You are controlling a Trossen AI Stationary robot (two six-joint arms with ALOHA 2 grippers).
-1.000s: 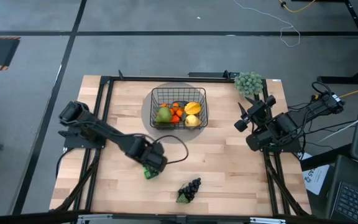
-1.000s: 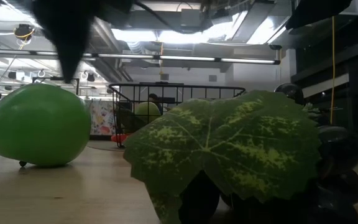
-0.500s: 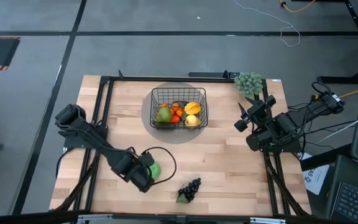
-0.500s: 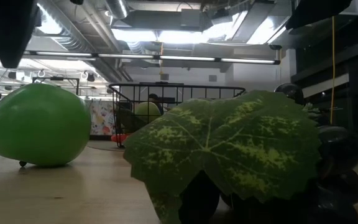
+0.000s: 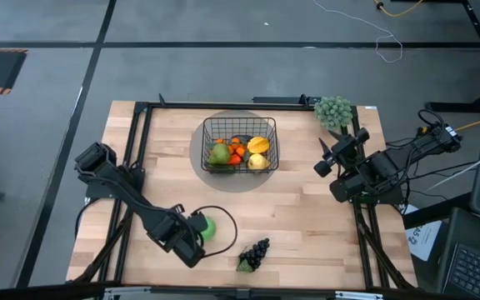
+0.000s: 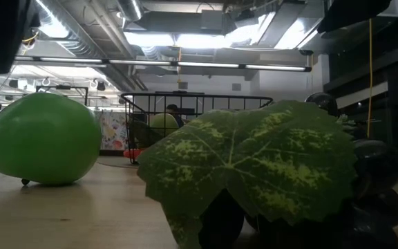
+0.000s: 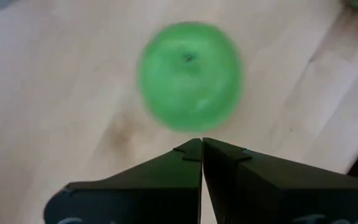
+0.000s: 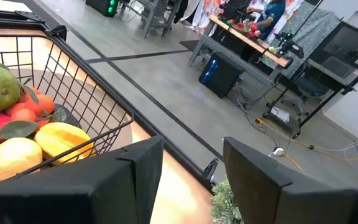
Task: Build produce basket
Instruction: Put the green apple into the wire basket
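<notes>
Green apple [image 7: 189,76] just beyond left pincer [image 7: 202,146]

1. The left hand [image 5: 192,247] now sits nearer the tabletop's [image 5: 307,217] front edge than a second ago, when it was over the apple [image 5: 206,227]; it has drawn back toward the front-left.
2. The apple, covered by the hand a second ago, now lies bare on the tabletop, just beside the hand's tip.
3. The left hand's fingers [image 7: 185,155], nearly together a second ago, are now pressed fully together with nothing between them.
4. In the low view, the dark arm that hung above the apple [image 6: 41,140] has slid off to the upper left corner.
</notes>
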